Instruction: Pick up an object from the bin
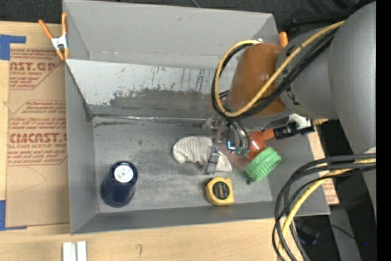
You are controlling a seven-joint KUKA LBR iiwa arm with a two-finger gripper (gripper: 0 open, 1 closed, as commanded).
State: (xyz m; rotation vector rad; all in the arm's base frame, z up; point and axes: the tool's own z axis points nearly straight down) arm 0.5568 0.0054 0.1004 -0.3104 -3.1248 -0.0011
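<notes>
The gripper (214, 159) is low in the grey metal bin (146, 79), near the right end of the floor, hanging under the arm's rounded orange wrist cover (256, 79), which is looped by black-and-yellow cables (221, 79). Its tip is down on the right edge of a pale, off-white crumpled lump with a ribbed surface, like bunched fabric (190, 148). The lump spreads out to the left of the gripper and touches it. The dark metal parts overlap each other and the lump, so I cannot tell whether the gripper is released, clenched or grasping it.

Just below the gripper, toward the bin's near wall, lies a round yellow tape measure with a dark centre (219, 191), a little apart from the pale lump. Just to the right of the gripper lies a bright green round plastic lid with a ridged rim (263, 165). A small orange-red piece (258, 142) sits against the lid's upper edge, partly under the wrist.

Well away to the left of the gripper, in the near left corner of the floor, a dark blue cylinder with a white round top (120, 183) stands upright, alone.
</notes>
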